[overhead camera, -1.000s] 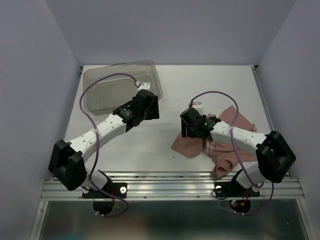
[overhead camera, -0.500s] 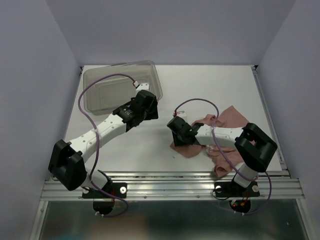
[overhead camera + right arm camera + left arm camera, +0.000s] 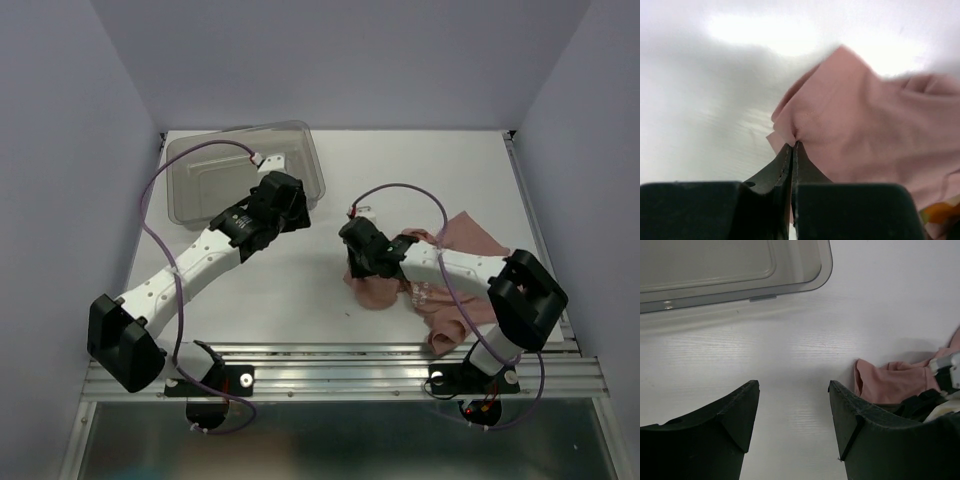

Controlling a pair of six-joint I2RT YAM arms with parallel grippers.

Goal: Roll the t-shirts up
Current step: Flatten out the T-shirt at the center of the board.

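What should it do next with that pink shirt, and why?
Probably lift the right claw a little and draw the pinched edge outward. The claw is shut on a fold of the shirt, which lies crumpled, so it likely needs spreading flat before any rolling.

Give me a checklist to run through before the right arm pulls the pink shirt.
1. Right gripper shut on an edge fold of the t-shirt: ok.
2. Left gripper open and holding nothing: ok.
3. Left gripper apart from the bin, over bare table: ok.
4. T-shirt spread flat, ready for rolling: not ok, it lies crumpled.
5. Rest of the t-shirt free to slide: cannot tell, the right arm hides part of it.
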